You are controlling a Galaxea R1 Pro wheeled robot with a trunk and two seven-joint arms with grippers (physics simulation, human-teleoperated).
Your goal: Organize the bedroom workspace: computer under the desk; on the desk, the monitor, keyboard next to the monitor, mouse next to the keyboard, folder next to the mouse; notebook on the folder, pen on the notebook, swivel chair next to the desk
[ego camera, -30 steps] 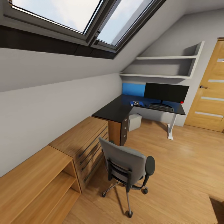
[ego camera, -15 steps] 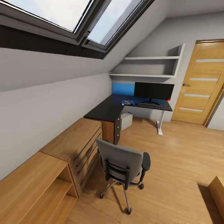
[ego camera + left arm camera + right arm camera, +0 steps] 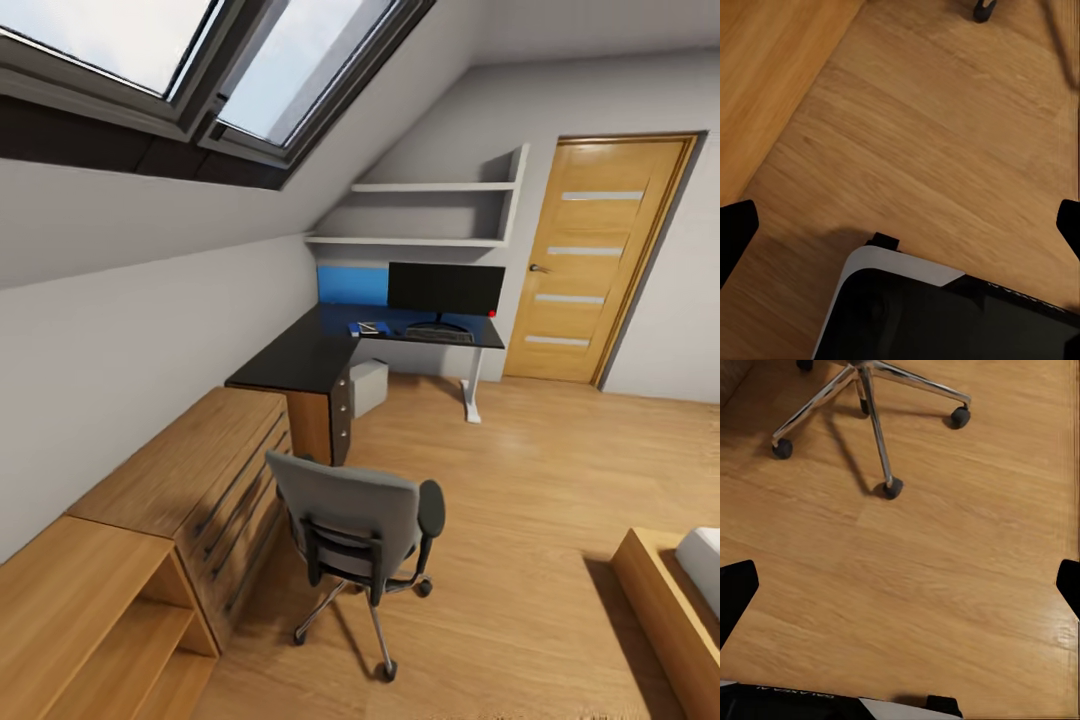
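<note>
Along the left wall a light wood cabinet [image 3: 215, 480] runs toward the black L-shaped desk [image 3: 300, 352]. The swivel chair [image 3: 355, 525] stands on the wood floor [image 3: 520, 470] just beside the cabinet, well apart from the desk, its back to the camera. Under the desk sits the computer [image 3: 368, 386]. On the desktop the monitor [image 3: 445, 290] stands upright with the keyboard [image 3: 438, 336] before it and the blue folder [image 3: 368, 328] to its left. A wooden door [image 3: 590, 262] closes the right. Both grippers' fingers are spread over the floor, holding nothing.
</note>
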